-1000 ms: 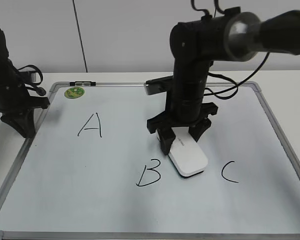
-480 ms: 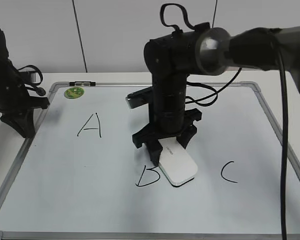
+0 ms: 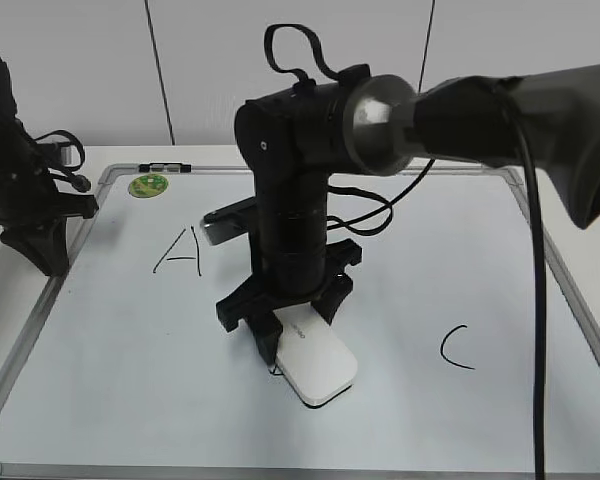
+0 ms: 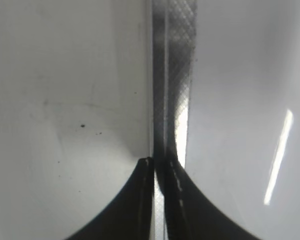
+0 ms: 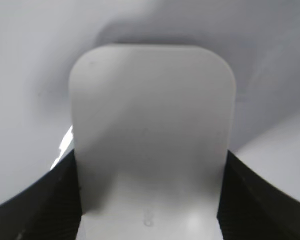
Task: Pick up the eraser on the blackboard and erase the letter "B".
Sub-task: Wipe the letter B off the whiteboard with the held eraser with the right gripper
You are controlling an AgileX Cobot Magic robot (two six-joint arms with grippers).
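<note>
Eraser [image 3: 316,365], judged light, stiff and slick-sided, is clamped across its long sides by the right fingers [image 3: 263,325] and pressed flat on the blackboard [image 3: 100,400] between "A" [image 3: 180,250] and "C" [image 3: 458,346], while the left fingers [image 4: 160,200] are seen closed.

White wall panels [image 3: 280,60] behind, dark vertical seams; white tabletop [image 3: 230,155].

My black end effector [image 3: 298,335] grips a smooth white plastic oblong eraser [image 3: 316,365]; beside it, black handwritten letters on the pale grey-framed rectangular board [image 3: 540,250].
</note>
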